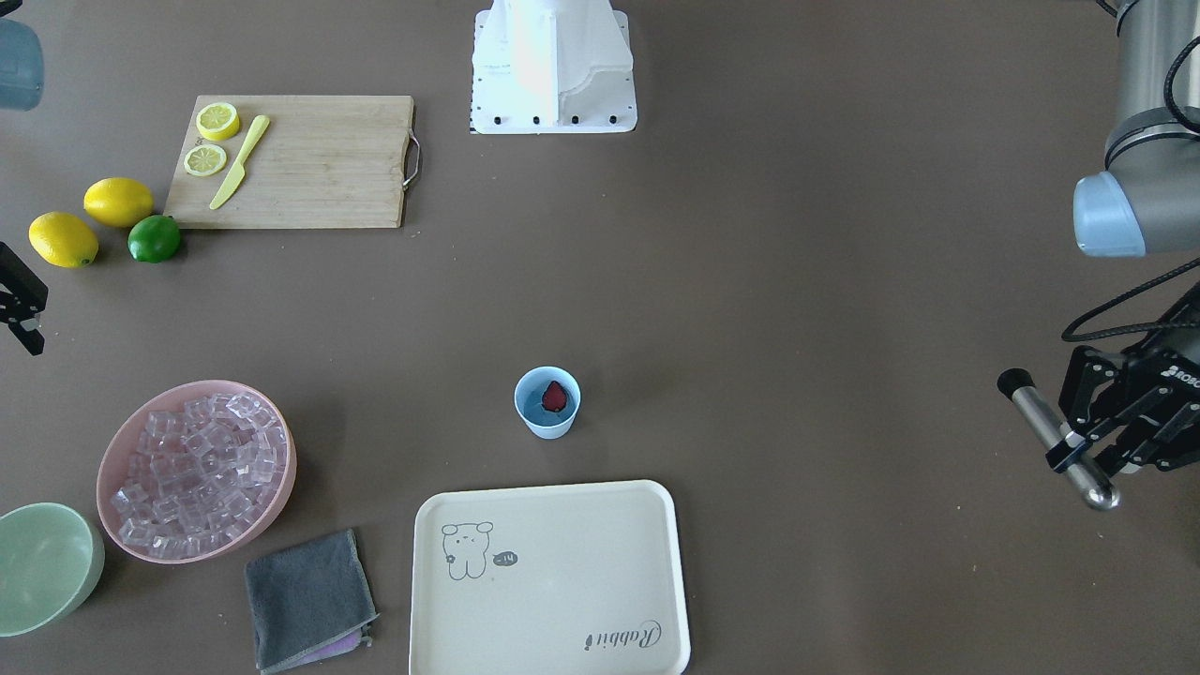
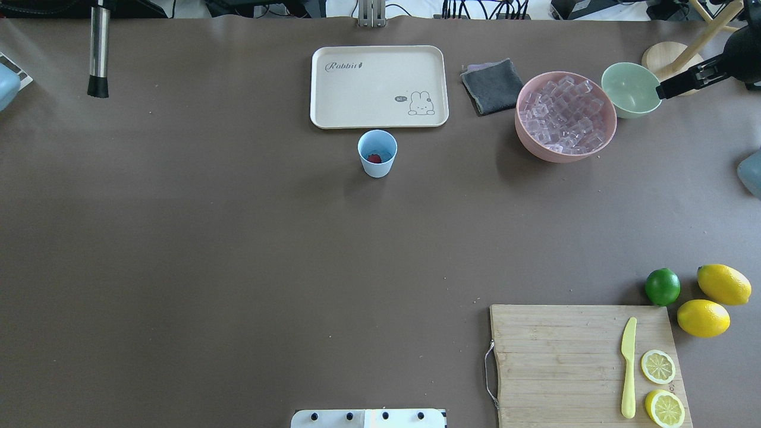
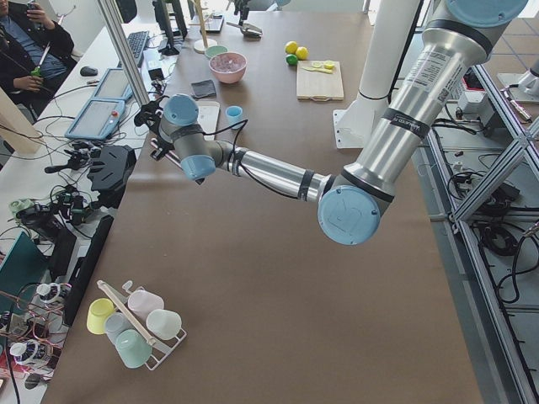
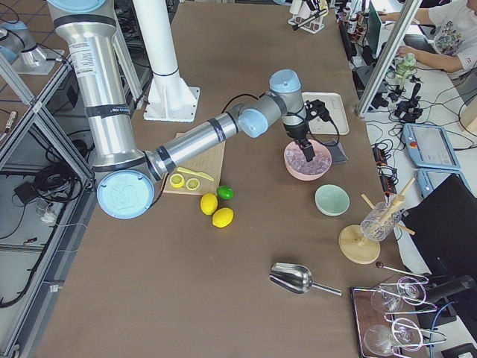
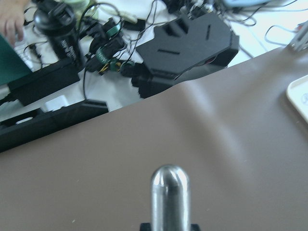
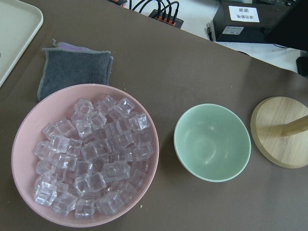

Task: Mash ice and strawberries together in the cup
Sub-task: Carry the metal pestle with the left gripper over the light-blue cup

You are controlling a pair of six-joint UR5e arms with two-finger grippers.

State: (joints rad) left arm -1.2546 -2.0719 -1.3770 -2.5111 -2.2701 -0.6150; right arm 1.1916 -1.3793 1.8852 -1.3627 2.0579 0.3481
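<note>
In the front-facing view the cup (image 1: 547,405) stands upright near the table's middle, just on the robot's side of the tray (image 1: 562,609). The strawberry (image 1: 555,396) lies inside it, and no cubes show there. The ice (image 1: 192,469) is heaped in the pink bowl (image 1: 289,478), well apart from the cup, so the filling step looks only half done. At that view's right edge the left gripper (image 1: 1073,448) has its fingers clamped on the muddler (image 1: 1036,412), a metal rod held slanted and off to the side. Whether it is parked there or on its way to the cup cannot be told. Overhead, the right gripper (image 2: 669,88) hangs by the pink bowl and the green bowl (image 2: 630,89); whether its fingers are spread or closed cannot be told, and nothing shows in them. The left-side camera shows the near arm stretched toward the table's far edge, away from the cup. The right-side camera shows the near arm's gripper above the pink bowl, seemingly placed to fetch cubes. The left wrist camera looks along the rod's rounded end. The right wrist camera looks down on both bowls and a grey cloth (image 6: 72,67), with no fingers in frame.
</note>
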